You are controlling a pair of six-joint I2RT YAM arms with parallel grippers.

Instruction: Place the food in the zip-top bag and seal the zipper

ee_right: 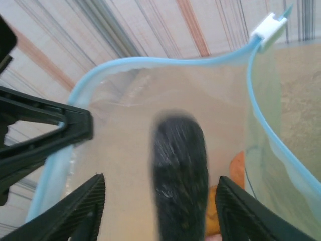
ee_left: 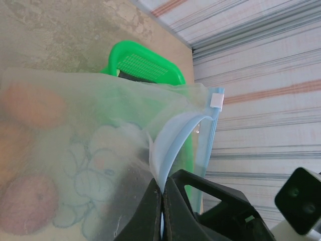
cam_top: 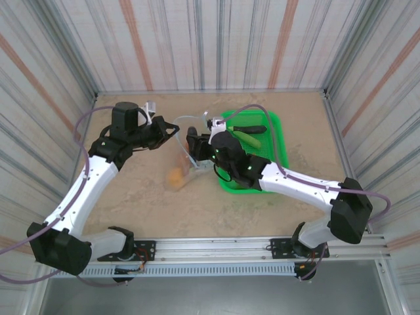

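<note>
Right wrist view, nearest first: the right claw (ee_right: pixel 159 178) is released, its two fingers spread wide with a gap on either side of the dark eggplant-like piece (ee_right: pixel 180 170). That piece is blurred, so I cannot tell whether it is dropping. Its long axis runs straight ahead from the claw into the open mouth of the zip-top bag (ee_right: pixel 125 115), and that alignment is what the coming move turns on. The piece lies dead between the fingers and squarely inside the loop of the zipper (ee_right: pixel 150 63), so by my judgement it needs only to go forward, with no sideways correction. Deeper in the bag sit orange pieces (ee_right: pixel 238 168). On the mouth's left rim the left claw (ee_left: pixel 161 201) is clenched on the zipper strip and holds that lip up, while the white slider (ee_right: pixel 271 27) sits at the far right end of the strip, well apart from that pinch. From above, the bag lies on the table (cam_top: pixel 131 197) between the two claws. The green mesh basket (cam_top: pixel 279 131) is just beyond the right claw and has a green vegetable (cam_top: pixel 251 139) inside, so the right arm is the nearer one for it.
</note>
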